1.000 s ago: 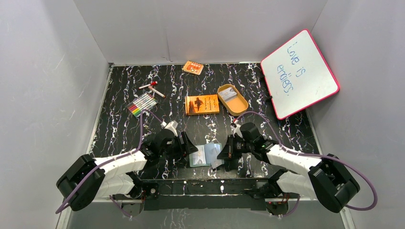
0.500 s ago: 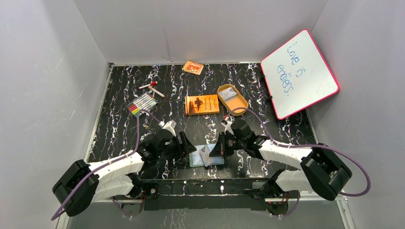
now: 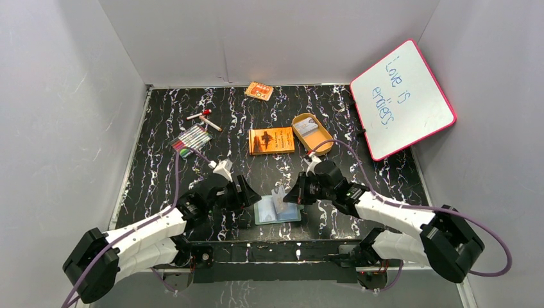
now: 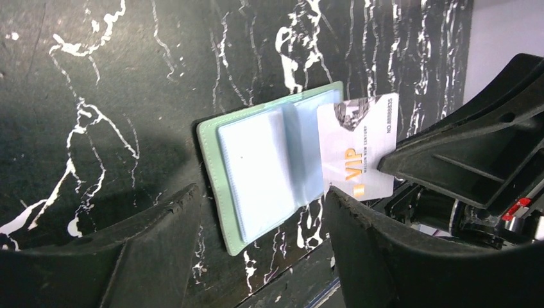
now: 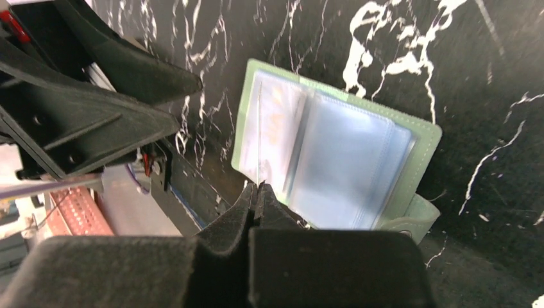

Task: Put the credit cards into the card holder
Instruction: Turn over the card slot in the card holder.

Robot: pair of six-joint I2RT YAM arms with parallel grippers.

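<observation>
While my right gripper (image 5: 258,192) pinches the card (image 4: 356,151) and the left gripper (image 4: 260,221) gapes at nine o'clock, I'd tip it flatter into the card holder (image 5: 426,138)

From the left wrist we see the VIP card (image 4: 356,154) covering the right edge of the card holder (image 4: 256,173); its smallest print is too blurred to read. From the right wrist we see the card only as 1 thin edge, and the right gripper (image 5: 258,187) hides part of the snap tab (image 5: 417,215).
</observation>
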